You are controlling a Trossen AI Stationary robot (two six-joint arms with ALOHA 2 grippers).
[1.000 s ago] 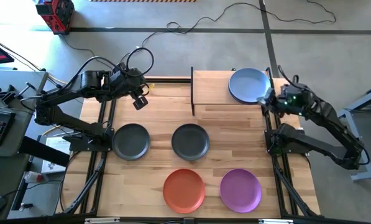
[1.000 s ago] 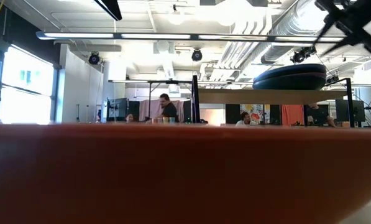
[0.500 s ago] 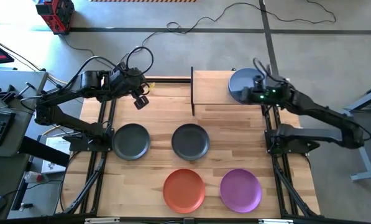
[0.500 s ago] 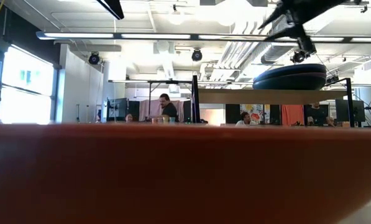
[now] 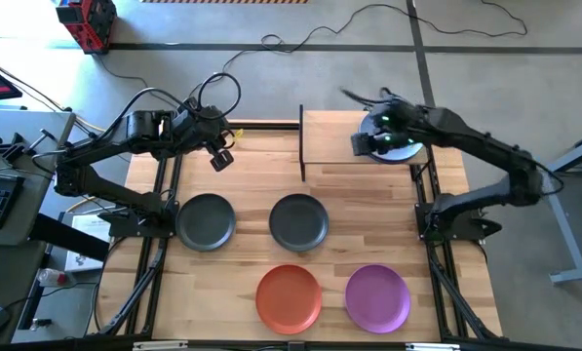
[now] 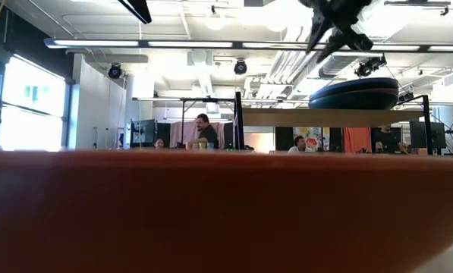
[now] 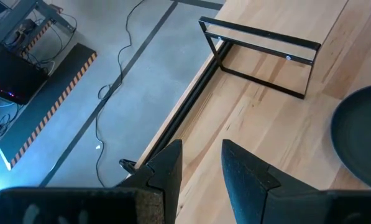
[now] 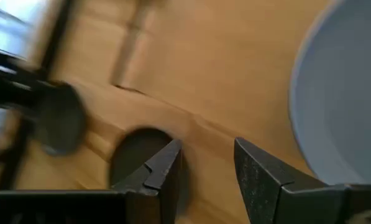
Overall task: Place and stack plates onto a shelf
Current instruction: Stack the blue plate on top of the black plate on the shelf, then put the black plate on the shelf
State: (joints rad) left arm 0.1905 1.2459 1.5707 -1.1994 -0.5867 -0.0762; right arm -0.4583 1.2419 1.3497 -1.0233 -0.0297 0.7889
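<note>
Right gripper (image 5: 362, 143) over shelf (image 5: 331, 137), fingers apart, empty, beside light blue plate (image 5: 400, 146). Left gripper (image 5: 220, 156) idle far left, probably slightly open.

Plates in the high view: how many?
5 visible. Light blue plate on the shelf, partly under the right hand; it may hide others beneath. Two dark grey plates mid-table; orange plate and purple plate in front.

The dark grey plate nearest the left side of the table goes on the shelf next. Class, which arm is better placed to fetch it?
Probably left. The left gripper hovers open just behind that dark grey plate; the right gripper is over the shelf, beside the light blue plate.
</note>
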